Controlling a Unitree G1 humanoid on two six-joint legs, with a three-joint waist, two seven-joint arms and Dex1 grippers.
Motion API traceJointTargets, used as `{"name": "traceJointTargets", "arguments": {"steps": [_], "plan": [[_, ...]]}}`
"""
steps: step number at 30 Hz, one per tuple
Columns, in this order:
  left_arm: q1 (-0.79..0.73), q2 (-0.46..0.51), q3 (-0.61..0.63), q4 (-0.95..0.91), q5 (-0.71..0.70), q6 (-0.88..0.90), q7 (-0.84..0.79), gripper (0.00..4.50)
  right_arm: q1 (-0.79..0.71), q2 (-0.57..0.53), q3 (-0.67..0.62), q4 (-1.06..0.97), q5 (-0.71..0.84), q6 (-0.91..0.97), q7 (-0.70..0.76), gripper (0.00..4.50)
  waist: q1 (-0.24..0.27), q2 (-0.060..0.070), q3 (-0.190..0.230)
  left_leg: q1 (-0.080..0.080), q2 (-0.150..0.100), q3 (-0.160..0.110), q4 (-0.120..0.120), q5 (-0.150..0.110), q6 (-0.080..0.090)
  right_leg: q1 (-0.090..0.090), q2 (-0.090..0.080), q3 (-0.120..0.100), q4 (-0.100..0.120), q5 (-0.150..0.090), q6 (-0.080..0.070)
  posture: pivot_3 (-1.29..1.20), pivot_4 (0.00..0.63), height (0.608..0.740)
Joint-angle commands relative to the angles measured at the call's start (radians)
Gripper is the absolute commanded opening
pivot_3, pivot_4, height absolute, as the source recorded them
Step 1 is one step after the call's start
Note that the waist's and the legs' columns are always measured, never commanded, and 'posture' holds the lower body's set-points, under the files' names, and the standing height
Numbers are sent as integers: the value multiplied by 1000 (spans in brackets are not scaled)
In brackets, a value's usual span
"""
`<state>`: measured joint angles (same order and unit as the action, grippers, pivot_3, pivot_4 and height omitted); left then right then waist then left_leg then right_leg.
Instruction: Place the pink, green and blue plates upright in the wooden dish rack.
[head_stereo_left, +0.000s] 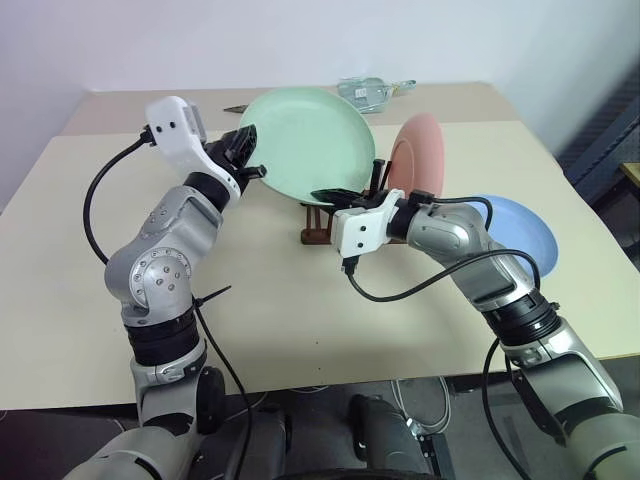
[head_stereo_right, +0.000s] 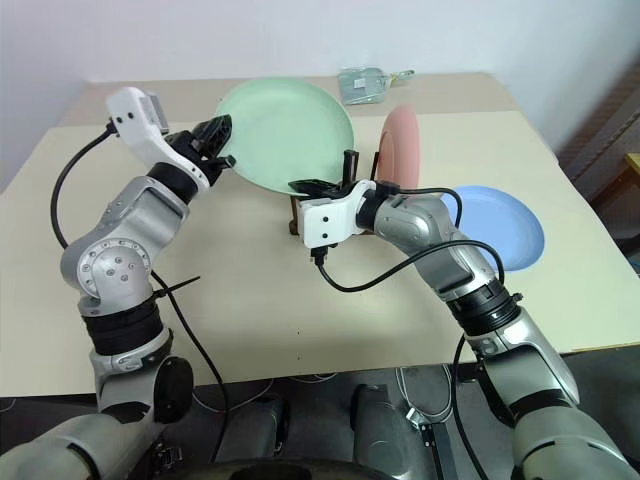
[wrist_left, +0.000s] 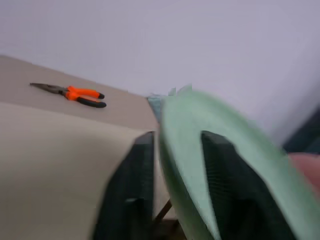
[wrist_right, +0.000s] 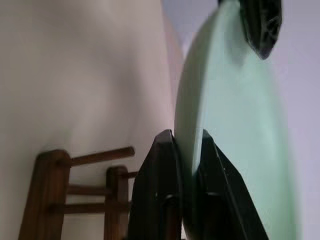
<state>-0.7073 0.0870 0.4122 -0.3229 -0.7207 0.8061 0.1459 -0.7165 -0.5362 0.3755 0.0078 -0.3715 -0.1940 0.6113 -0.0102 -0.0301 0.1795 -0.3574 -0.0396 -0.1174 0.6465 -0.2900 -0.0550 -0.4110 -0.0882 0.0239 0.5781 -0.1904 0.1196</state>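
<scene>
Counter (head_stereo_left: 300, 320): a pale beige top, seen with a seam line running across its far part.
Wooden dish rack (head_stereo_left: 318, 222): stood near the middle of the counter.
Blue plate (head_stereo_left: 525, 235): laid flat on the counter, to the right of the rack.
Pliers (wrist_left: 70, 93): orange-handled, laid on the far strip of the counter.
Clear object (head_stereo_left: 368, 92): rested at the far edge; what it is cannot be told.

We locate the dish rack (head_stereo_left: 318, 222) mid-table (head_stereo_left: 60, 220). One plate (head_stereo_left: 305, 143) hangs above the rack's left end; a second (head_stereo_left: 420, 155) stands upright in the rack, right of the first. A third (head_stereo_left: 525, 232) lies flat farther right. Pliers (wrist_left: 70, 93) lie behind.
</scene>
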Motion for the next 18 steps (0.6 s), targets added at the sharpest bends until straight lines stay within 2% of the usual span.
{"name": "traceJointTargets", "arguments": {"steps": [1,5,9,12,15,18], "plan": [[-68,43,113,37,37,-141,88,3504,-5,29,-79,-37,49,14,-36,0,-2,0,0,0,0,0,0,0,0,0,0,0,0,0,0,0,150,740],[31,228,8,79,225,-251,-45,3504,12,127,-214,-147,289,204,-18,0,-10,1,0,2,0,0,-3,0,0,-1,1,1,1,0,0,0,150,740],[163,274,-69,78,225,-303,-218,3504,38,240,-359,-296,574,520,-53,0,6,1,0,0,0,-1,-2,0,0,0,1,0,1,0,0,0,150,740],[339,356,-288,10,311,-369,-440,3504,35,348,-500,-369,801,781,-186,0,3,1,0,0,0,-1,-1,0,0,0,0,0,0,-2,-4,0,150,740],[427,334,-353,-33,254,-377,-540,3504,41,410,-573,-415,921,925,-295,0,1,5,1,0,0,0,-2,0,1,0,-1,1,1,-2,-4,0,150,740],[454,322,-386,-56,241,-366,-590,3504,45,443,-616,-440,994,1012,-383,0,-4,6,2,-1,1,0,-2,0,1,-4,0,1,2,-1,-5,0,150,740]]}}
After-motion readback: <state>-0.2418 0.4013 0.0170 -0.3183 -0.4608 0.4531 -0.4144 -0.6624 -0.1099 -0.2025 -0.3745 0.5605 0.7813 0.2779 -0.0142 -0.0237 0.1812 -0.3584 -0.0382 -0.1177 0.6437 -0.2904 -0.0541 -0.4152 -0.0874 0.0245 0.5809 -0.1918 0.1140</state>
